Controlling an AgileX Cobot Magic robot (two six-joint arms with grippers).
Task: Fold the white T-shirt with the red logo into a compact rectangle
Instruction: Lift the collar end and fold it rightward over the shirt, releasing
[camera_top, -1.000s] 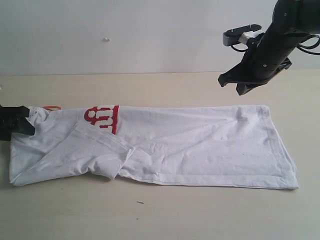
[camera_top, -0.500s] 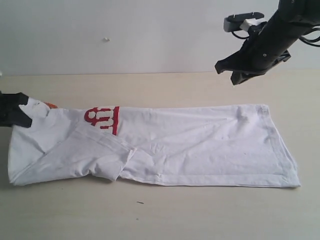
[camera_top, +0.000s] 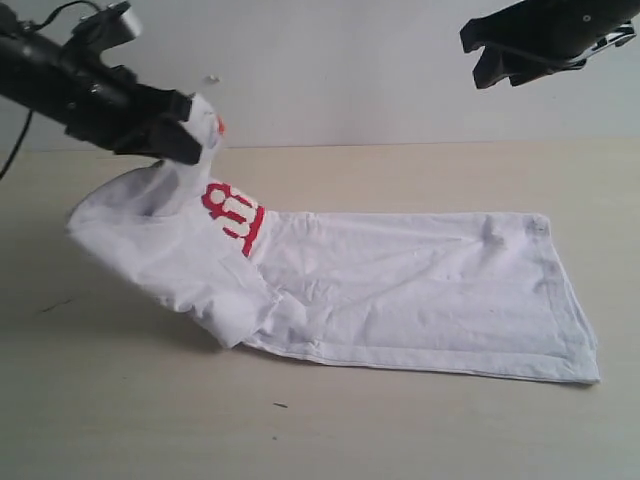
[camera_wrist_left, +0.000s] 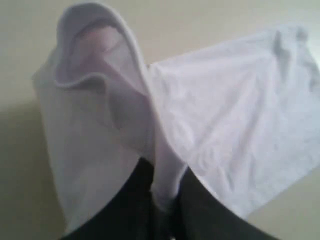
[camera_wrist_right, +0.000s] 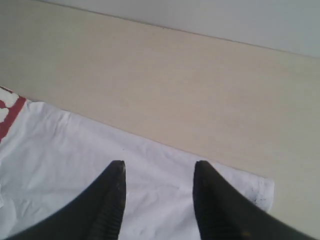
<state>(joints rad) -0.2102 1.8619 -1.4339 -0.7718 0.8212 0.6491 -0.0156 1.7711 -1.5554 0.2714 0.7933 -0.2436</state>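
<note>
The white T-shirt (camera_top: 400, 290) lies folded lengthwise on the table, its hem end at the right. My left gripper (camera_top: 185, 135) is shut on the shirt's collar end and holds it lifted well above the table, so the cloth hangs in a hood. In the left wrist view a fold of white T-shirt (camera_wrist_left: 165, 170) is pinched between the dark fingers (camera_wrist_left: 200, 210). Part of the red logo (camera_top: 232, 212) shows on the lifted slope, and its edge (camera_wrist_right: 7, 112) shows in the right wrist view. My right gripper (camera_wrist_right: 159, 167) is open and empty, high above the shirt (camera_wrist_right: 75, 165) at the upper right (camera_top: 485, 45).
The tan table (camera_top: 400, 170) extends behind and in front of the shirt. A pale wall (camera_top: 330, 70) backs the table. A small dark speck (camera_top: 280, 405) lies near the front edge.
My left gripper has risen and moved right with the shirt's collar end, pulling it off the table. My right gripper has moved almost straight up, away from the shirt.
</note>
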